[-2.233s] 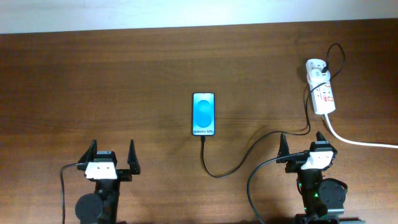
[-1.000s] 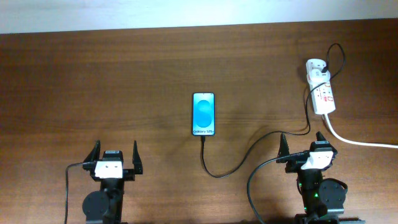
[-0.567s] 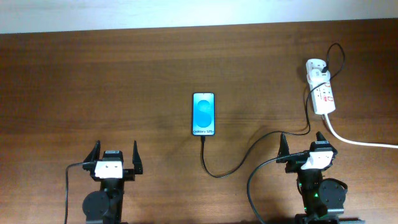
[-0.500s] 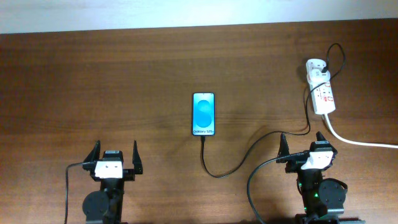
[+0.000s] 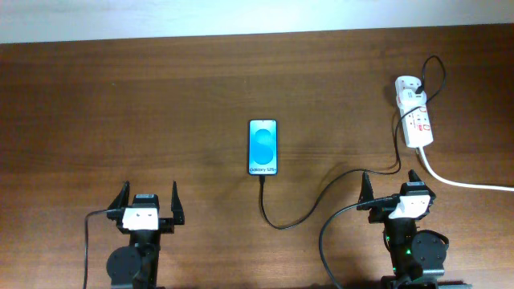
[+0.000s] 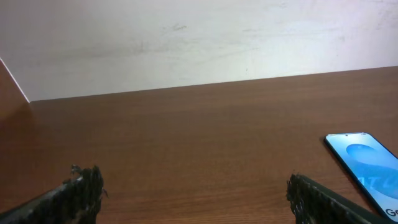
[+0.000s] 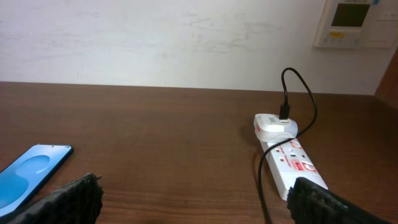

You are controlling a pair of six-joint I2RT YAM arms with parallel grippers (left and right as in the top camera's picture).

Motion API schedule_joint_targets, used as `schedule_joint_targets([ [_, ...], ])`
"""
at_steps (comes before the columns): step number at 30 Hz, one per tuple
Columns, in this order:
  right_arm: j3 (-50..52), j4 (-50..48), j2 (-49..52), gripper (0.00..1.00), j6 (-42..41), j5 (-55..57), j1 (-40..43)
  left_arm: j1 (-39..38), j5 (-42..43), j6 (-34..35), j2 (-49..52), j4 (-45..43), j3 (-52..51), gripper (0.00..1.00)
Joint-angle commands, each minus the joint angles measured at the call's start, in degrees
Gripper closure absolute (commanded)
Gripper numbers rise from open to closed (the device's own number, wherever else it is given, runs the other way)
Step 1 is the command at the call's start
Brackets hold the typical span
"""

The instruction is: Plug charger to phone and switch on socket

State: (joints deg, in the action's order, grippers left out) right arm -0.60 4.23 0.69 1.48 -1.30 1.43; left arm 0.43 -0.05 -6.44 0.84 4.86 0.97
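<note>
My overhead camera looks straight down on the table [image 5: 161, 96] from well above, with the wall side at 12 o'clock. The left gripper [image 5: 148, 193] at 7 o'clock and the right gripper [image 5: 391, 183] at 5 o'clock carry my wrist cameras. Both sit low over the wood, facing 12 o'clock toward the wall [image 6: 186, 43]. All three views share the phone [image 5: 263, 148]. Only the overhead and right wrist views share the socket [image 5: 416, 120].

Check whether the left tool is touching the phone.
No, in the overhead view the left tool is open with nothing between its fingers, and the phone lies clearly apart from it.
</note>
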Motion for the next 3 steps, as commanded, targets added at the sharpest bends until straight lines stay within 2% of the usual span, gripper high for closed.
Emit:
schedule_joint_targets([
  [1, 0.28, 0.33, -0.44, 0.01, -0.2, 0.31, -0.46, -0.17, -0.22, -0.35, -0.5, -0.11, -0.46, 0.01],
  [3, 0.28, 0.31, -0.44, 0.01, -0.2, 0.28, -0.46, -0.17, -0.2, -0.33, -0.5, -0.11, -0.46, 0.01],
])
